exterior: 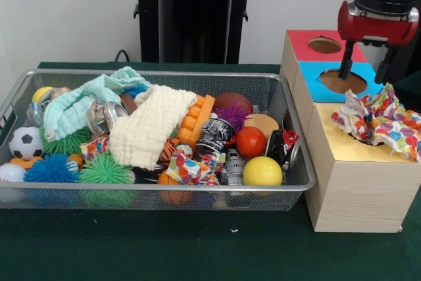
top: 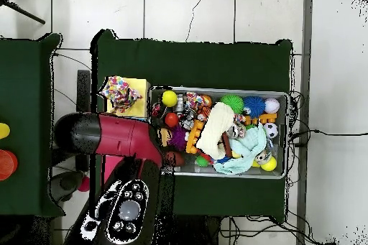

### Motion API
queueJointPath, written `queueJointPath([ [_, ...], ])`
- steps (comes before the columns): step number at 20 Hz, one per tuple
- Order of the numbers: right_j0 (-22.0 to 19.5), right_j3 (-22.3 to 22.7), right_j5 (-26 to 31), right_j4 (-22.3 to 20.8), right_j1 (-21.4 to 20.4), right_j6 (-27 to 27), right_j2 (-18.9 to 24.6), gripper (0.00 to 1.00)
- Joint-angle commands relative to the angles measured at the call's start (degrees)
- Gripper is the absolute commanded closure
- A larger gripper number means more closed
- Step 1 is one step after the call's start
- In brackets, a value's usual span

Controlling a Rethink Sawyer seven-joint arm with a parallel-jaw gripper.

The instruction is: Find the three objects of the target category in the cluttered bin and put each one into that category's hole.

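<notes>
Here the gripper (exterior: 366, 70) hangs over the blue section of the wooden sorting box (exterior: 358, 192), its two dark fingers (exterior: 345, 64) spread apart and holding nothing, their tips just above the blue section's round hole (exterior: 342, 82). Behind it the red section has its own hole (exterior: 325, 45), uncovered. The box stands just beside the right end of the wire bin (exterior: 151, 197), on the green table cover (exterior: 197, 248), which lies bare along the near edge in front of both. On the box's yellow front section a crumpled piece of colourful wrapping paper (exterior: 380, 122) sprawls over the top and overhangs the right edge; it seems to cover the hole there, though that cannot be made out. Its long axis runs roughly left to right in the front view. In the bin the clutter lies crowded: a cream knitted cloth (exterior: 150, 131) slants across the middle, a mint towel (exterior: 82, 102) at the back left, spiky green ball (exterior: 105, 170) and blue ball (exterior: 51, 169) at the front left, a soccer ball (exterior: 25, 143) at the left end, a yellow ball (exterior: 262, 172) and red ball (exterior: 250, 141) at the right. More patterned paper (exterior: 192, 169) lies near the front wall. In the overhead view the red arm (top: 115, 136) crosses the box's side.
</notes>
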Motion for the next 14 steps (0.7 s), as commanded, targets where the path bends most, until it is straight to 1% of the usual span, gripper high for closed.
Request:
queueJointPath([
  [1,-0.36,-5.14,9.01,-2.88,-1.03,10.58,-0.31,0.00],
  [2,-0.33,-5.64,9.35,-2.72,-1.44,11.17,-0.53,0.00],
  [7,-0.61,-8.85,15.45,-2.29,-2.69,12.81,-0.68,0.00],
  [14,-0.60,-12.63,24.21,-3.04,-4.53,13.47,-1.64,0.00],
])
